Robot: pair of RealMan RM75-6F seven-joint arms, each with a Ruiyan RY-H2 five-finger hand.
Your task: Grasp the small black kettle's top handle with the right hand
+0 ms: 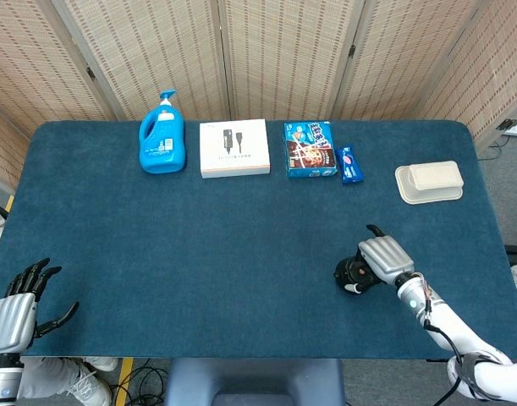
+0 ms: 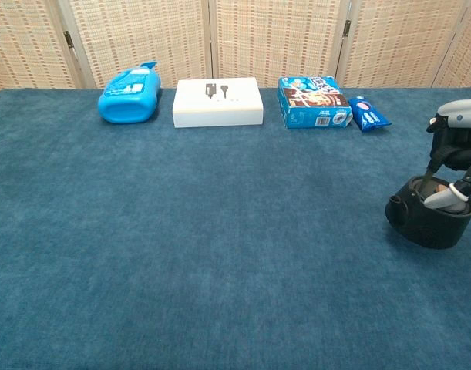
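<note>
- One broad blue-carpeted surface (image 1: 199,254) carries everything, with woven folding screens (image 1: 275,51) standing behind its far edge.
- Along that far edge, from the robot's left: a blue detergent bottle (image 1: 162,139) lying flat, just beside it a white box (image 1: 234,148) printed with a cable picture, then a blue snack box (image 1: 310,149), and a small blue snack packet (image 1: 350,164) just beside that box.
- Well apart from that row, toward the far right side, a cream lidded container (image 1: 429,182) sits alone.
- Left hand (image 1: 13,309) hangs at the near left corner of the surface in the head view, released, fingers (image 1: 34,275) spread apart and grasping nothing; the chest view does not show it.
- Right hand (image 1: 381,258) sits directly over the kettle at the near right part of the surface, its silver back facing up.
- Small black kettle (image 2: 429,217) is tilted and moving with the right hand, well apart from the far row; the chest view shows it close to the right edge of the picture, its spout pointing toward the robot's left.
- In the chest view the right hand's dark fingers (image 2: 445,154) curl down onto the kettle's top, and a pale fingertip rests in the opening; the top handle itself is hidden under the hand, so a firm clench on it cannot be told.
</note>
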